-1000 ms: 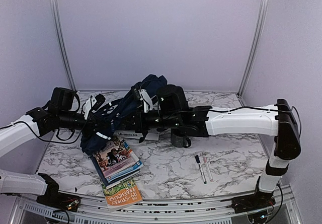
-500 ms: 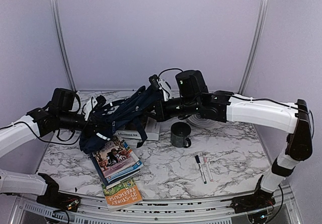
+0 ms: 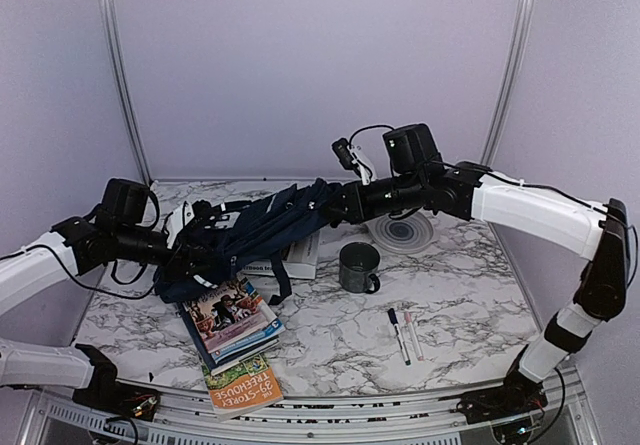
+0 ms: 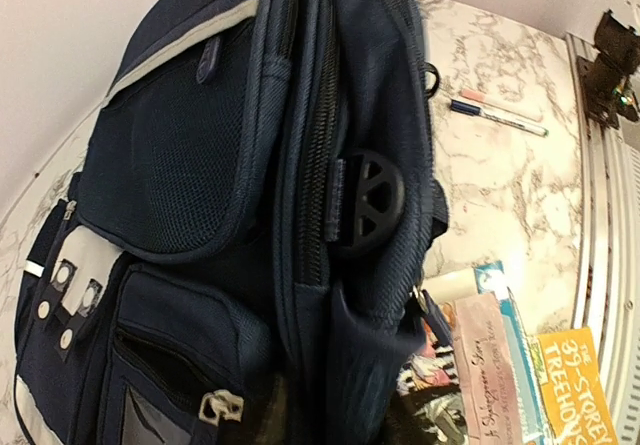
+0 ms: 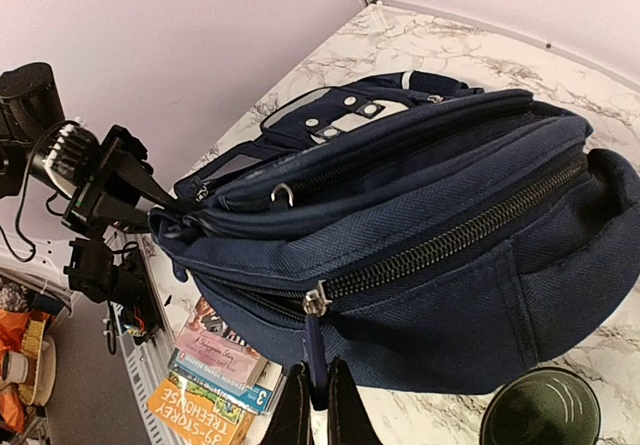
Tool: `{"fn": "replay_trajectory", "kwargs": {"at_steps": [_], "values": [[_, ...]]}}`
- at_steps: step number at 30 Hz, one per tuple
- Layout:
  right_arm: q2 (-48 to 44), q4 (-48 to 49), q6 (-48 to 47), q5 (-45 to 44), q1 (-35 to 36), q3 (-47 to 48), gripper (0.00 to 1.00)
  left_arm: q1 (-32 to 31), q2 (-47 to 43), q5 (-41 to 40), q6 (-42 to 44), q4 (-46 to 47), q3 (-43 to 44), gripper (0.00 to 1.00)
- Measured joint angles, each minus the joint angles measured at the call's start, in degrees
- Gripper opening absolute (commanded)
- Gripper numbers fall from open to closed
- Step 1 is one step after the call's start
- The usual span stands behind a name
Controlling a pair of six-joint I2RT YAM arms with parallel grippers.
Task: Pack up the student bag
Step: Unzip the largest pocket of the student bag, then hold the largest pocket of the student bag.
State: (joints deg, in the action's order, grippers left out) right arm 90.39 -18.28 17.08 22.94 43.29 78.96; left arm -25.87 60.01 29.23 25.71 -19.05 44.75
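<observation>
1. The large navy-blue fabric backpack point(image 3: 250, 230) is between the two arms over the left half of the white marbled surface point(image 3: 470, 295). Its long axis runs from the left fingers point(image 5: 140, 180) at one end towards the right arm at the other.
2. The right fingers point(image 5: 297, 415) are pinched together on the dark-blue fabric pull tab point(image 5: 314, 350) of the main zip. The tab drops straight down into them from the metal slider point(image 5: 316, 300).
3. From that slider the closed zip teeth point(image 5: 450, 235) run along the backpack's length, away from the left arm and towards the rounded end above the dark green mug point(image 5: 540, 415). Opening the zip probably needs a pull along that line, not downward.
4. In the right wrist view the left fingers are at the opposite end, opening. Their own camera shows mostly fabric.
</observation>
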Motion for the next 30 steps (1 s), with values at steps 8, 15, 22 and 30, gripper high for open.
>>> {"fn": "replay_trajectory", "kwargs": {"at_steps": [8, 15, 22, 30], "values": [[3.9, -2.8, -0.3, -2.1, 2.6, 0.5, 0.0, -1.0, -5.7, 14.5, -1.8, -2.4, 3.4, 0.7], [3.9, -2.2, 1.1, -1.7, 6.1, 0.6, 0.0, -8.5, 9.0, 10.5, -12.2, 7.4, 10.9, 0.76], [3.5, -1.9, 1.7, -1.8, 6.2, 0.6, 0.0, -10.7, 20.3, 4.1, -14.2, 9.4, 14.6, 0.61], [3.3, -1.8, 1.7, -2.2, 6.0, 0.6, 0.0, -14.9, 24.7, -3.3, -11.0, 9.3, 19.8, 0.43]]}}
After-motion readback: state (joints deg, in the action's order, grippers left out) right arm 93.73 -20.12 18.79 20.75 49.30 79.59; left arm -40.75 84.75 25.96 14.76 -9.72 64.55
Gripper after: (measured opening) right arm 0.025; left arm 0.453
